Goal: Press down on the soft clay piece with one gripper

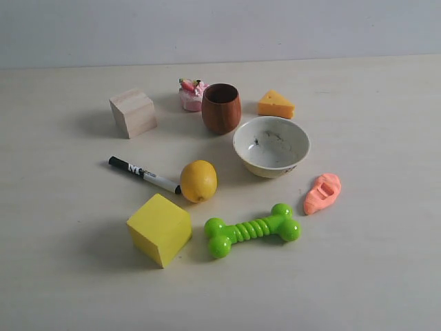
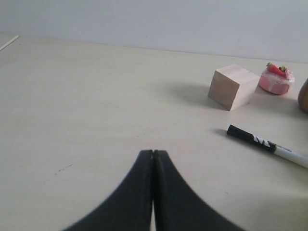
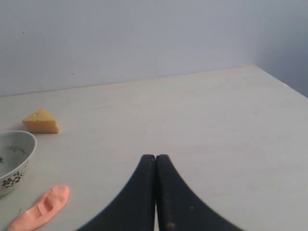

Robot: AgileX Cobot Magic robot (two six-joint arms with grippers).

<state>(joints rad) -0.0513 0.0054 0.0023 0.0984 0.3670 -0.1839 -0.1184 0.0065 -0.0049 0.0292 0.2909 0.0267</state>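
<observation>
Tabletop scene, both arms held back from the objects. The pale table (image 1: 372,276) runs back to a plain grey-white wall (image 1: 220,27). In the right wrist view the table's far boundary turns a corner at one side. Wide bare surface lies in front of the group of objects and to the right of it in the exterior view, and the left wrist view shows a broad bare stretch before its gripper.

The soft clay piece (image 1: 322,194) lies flat on the table at the right edge of the group. It is near the bowl (image 1: 271,146) but apart from it, and to the right of the green bone toy (image 1: 252,229). It is matte salmon-orange and tapered, with a dent in its wider end.

The left gripper (image 2: 153,153) has its dark fingers pressed together with nothing between them. It stands well apart from the wooden cube (image 2: 233,87) and the marker (image 2: 267,145). The right gripper (image 3: 155,156) is likewise closed and empty, and hangs over the table near the clay piece without touching it.

Other items:
- a glossy ceramic bowl with a patterned wall
- a smooth brown wooden cup (image 1: 221,108)
- a cheese wedge (image 1: 275,105)
- a pink cake toy (image 1: 192,95)
- a lemon (image 1: 198,181), touching the marker's tip
- a yellow block (image 1: 159,229)
</observation>
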